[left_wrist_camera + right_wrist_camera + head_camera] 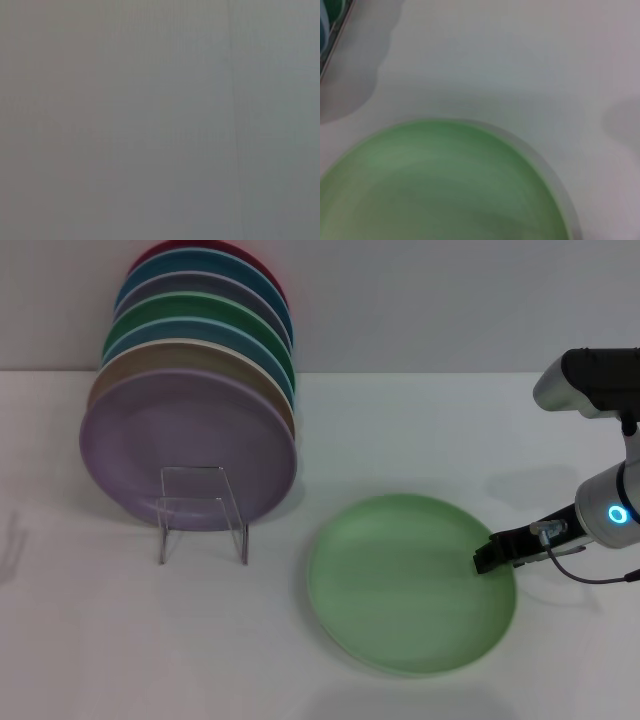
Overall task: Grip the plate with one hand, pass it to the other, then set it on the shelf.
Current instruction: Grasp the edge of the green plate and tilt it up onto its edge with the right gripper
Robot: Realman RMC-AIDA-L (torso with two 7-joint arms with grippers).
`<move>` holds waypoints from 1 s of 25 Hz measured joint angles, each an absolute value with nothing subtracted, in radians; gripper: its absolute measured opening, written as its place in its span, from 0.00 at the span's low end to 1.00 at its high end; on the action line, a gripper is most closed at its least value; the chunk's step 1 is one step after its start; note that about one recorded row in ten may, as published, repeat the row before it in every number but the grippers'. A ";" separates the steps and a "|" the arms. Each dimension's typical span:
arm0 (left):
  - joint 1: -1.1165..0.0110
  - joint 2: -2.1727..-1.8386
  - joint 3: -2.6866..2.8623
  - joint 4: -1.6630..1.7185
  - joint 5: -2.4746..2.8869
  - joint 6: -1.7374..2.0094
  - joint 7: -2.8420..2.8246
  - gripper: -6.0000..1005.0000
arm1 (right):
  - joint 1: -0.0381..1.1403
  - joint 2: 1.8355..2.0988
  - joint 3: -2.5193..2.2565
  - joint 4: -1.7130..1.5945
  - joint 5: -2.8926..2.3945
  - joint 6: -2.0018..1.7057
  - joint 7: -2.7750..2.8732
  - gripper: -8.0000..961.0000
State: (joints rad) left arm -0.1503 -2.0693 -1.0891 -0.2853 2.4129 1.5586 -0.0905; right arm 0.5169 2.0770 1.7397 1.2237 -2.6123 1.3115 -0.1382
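Observation:
The pale mint-green plate [410,585] lies flat on the white table, right of centre in the head view. My right gripper [490,556], slim and black on a grey-silver arm with a cable, reaches in from the right and sits at the plate's right rim, over its edge. The right wrist view looks down on the plate [445,185] from close by, and none of that gripper shows there. The shelf [202,508], a small metal wire rack, stands at the left. My left gripper is out of view; the left wrist view is plain grey.
Several coloured plates stand upright in a row on the shelf, with a lilac plate [180,445] in front and a darker green one [200,315] behind. A pale wall runs along the back of the white table [420,430].

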 joint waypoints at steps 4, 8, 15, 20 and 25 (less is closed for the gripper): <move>-0.151 -2.069 -1.089 -0.285 2.413 1.559 -0.091 0.75 | 0.517 2.077 1.738 1.225 -2.612 1.312 -0.132 0.50; -0.153 -2.069 -1.089 -0.283 2.413 1.559 -0.091 0.74 | 0.523 2.076 1.728 1.211 -2.614 1.307 -0.131 0.36; -0.152 -2.069 -1.093 -0.284 2.411 1.562 -0.091 0.74 | 0.533 2.076 1.707 1.209 -2.647 1.307 -0.129 0.12; -0.153 -2.069 -1.094 -0.284 2.410 1.569 -0.091 0.74 | 0.527 2.077 1.699 1.224 -2.649 1.302 -0.139 0.10; -0.152 -2.069 -1.090 -0.284 2.408 1.591 -0.091 0.74 | 0.498 2.077 1.680 1.283 -2.650 1.287 -0.147 0.09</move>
State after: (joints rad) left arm -0.1519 -2.0693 -1.0901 -0.2838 2.4082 1.5907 -0.0905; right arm 0.4978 2.0770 1.6797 1.2835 -2.6502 1.2867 -0.1474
